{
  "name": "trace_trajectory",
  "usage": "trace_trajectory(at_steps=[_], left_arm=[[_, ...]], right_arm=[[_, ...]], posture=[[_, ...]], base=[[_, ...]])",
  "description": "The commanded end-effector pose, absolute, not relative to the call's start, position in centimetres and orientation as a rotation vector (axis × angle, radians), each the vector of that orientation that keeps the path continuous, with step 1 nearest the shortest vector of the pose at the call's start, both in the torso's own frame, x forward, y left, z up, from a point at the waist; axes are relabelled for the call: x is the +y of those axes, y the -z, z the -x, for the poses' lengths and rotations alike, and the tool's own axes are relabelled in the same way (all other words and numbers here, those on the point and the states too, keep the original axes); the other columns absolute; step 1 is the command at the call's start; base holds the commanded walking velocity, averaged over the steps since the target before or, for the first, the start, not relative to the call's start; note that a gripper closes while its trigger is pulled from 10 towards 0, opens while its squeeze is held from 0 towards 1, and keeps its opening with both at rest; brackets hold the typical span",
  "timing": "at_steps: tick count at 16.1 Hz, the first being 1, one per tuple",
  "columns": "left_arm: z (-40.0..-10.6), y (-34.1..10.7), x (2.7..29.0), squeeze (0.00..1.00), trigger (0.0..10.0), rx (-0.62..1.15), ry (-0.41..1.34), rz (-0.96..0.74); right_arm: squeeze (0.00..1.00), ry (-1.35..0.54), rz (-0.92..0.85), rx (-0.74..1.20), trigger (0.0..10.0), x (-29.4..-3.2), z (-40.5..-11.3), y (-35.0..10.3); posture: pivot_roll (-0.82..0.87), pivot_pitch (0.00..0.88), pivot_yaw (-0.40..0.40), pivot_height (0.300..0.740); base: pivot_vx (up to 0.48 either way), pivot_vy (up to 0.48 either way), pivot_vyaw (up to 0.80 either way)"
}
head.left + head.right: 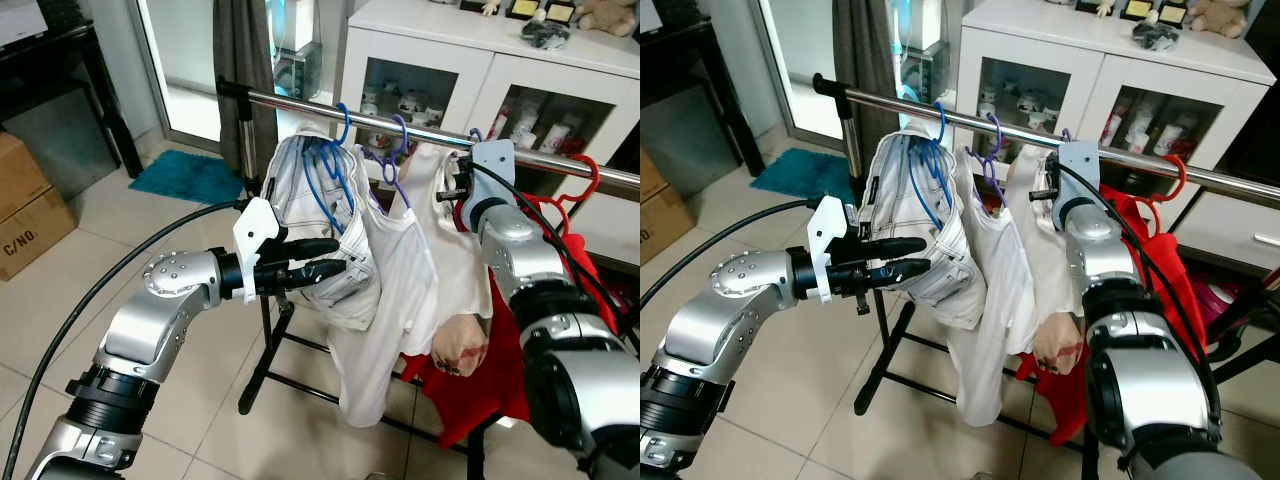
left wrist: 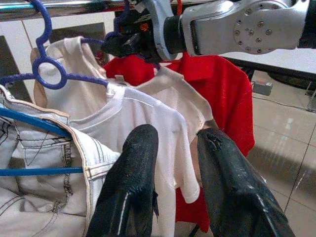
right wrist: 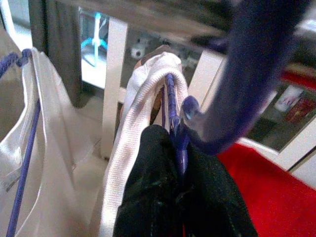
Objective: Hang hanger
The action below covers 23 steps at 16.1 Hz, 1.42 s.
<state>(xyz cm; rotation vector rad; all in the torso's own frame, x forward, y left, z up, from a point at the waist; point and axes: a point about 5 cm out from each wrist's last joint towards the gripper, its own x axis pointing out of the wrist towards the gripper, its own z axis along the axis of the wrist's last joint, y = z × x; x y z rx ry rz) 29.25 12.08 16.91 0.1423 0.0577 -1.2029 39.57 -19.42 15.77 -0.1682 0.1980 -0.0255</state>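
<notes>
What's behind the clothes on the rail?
Behind the rail stands a white cabinet with glass doors; small items sit on its shelves. The hanging clothes and the right gripper cover its lower part, so that stays unseen.

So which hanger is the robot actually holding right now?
Find the silver rail of the clothes rack in front of the white cabinet. Garments hang along it: pale jeans on a blue hanger, white shirts, then a red shirt. The held purple hanger, carrying a white top, is pinched in the right gripper beside the red shirt.
</notes>
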Motion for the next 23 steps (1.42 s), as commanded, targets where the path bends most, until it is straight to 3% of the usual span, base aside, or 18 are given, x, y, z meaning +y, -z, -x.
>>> trace_trajectory(at_steps=[1, 5, 6, 7, 8, 10, 13, 15, 20, 21, 22, 23], left_arm=[[-29.2, -17.3, 11.9, 0.0, 10.0, 0.054, 1.22, -0.152], [-29.1, -17.1, 12.1, 0.0, 10.0, 0.07, 1.208, -0.147], [-29.1, -17.1, 12.2, 0.0, 10.0, 0.071, 1.207, -0.147], [-29.1, -17.0, 12.2, 0.0, 10.0, 0.076, 1.201, -0.145], [-29.2, -16.9, 12.2, 0.0, 10.0, 0.078, 1.195, -0.145], [-29.5, -16.8, 12.4, 0.0, 10.0, 0.061, 1.147, -0.159], [-31.0, -15.8, 13.6, 0.0, 10.0, 0.052, 0.887, -0.196], [-31.1, -15.1, 14.7, 0.0, 10.0, 0.001, 0.686, -0.188], [-30.0, -14.2, 15.0, 0.0, 10.0, -0.009, 0.54, -0.132], [-29.9, -14.1, 15.0, 0.0, 10.0, -0.01, 0.528, -0.131], [-29.9, -14.0, 14.9, 0.0, 10.0, -0.009, 0.501, -0.117], [-29.8, -13.8, 14.7, 0.0, 10.0, -0.006, 0.496, -0.115]], right_arm=[[0.0, 0.028, 0.159, 0.206, 10.0, -19.8, -39.8, -16.2], [0.0, -0.085, 0.139, 0.331, 10.0, -18.7, -39.2, -13.5], [0.27, -0.084, 0.131, 0.324, 10.0, -18.7, -39.1, -13.5], [0.87, -0.084, 0.105, 0.308, 10.0, -18.8, -39.1, -13.4], [1.0, -0.088, 0.088, 0.279, 10.0, -19.0, -39.0, -13.5], [1.0, -0.112, 0.088, 0.202, 10.0, -19.2, -38.9, -14.2], [1.0, -0.194, 0.028, 0.006, 10.0, -19.3, -38.2, -16.0], [1.0, -0.247, -0.055, -0.162, 10.0, -18.9, -36.0, -17.9], [0.99, -0.244, -0.142, -0.243, 10.0, -18.5, -30.7, -18.6], [0.9, -0.244, -0.166, -0.228, 10.0, -18.4, -30.3, -18.5], [0.0, -0.241, -0.134, -0.174, 10.0, -17.9, -29.2, -17.0], [0.0, -0.242, -0.113, -0.138, 10.0, -17.5, -28.6, -16.0]], posture=[[-0.11, 0.0, -0.043, 0.74], [-0.11, 0.0, -0.035, 0.74], [-0.11, 0.0, -0.035, 0.74], [-0.11, 0.0, -0.029, 0.74], [-0.12, 0.0, -0.022, 0.74], [-0.12, 0.0, -0.015, 0.74], [-0.12, 0.0, 0.004, 0.74], [-0.12, 0.0, 0.004, 0.74], [-0.12, 0.0, -0.004, 0.74], [-0.12, 0.0, -0.005, 0.74], [-0.13, 0.0, -0.005, 0.74], [-0.12, 0.0, -0.004, 0.74]], base=[[0.0, 0.0, 0.0], [0.0, 0.0, 0.0], [0.0, 0.0, 0.0], [0.0, 0.0, 0.0], [0.0, 0.0, 0.0], [0.0, 0.0, 0.0], [0.0, 0.0, 0.0], [0.0, 0.0, 0.0], [0.0, 0.0, 0.0], [0.0, 0.0, 0.0], [0.0, -0.334, 0.0], [0.0, -0.341, 0.0]])
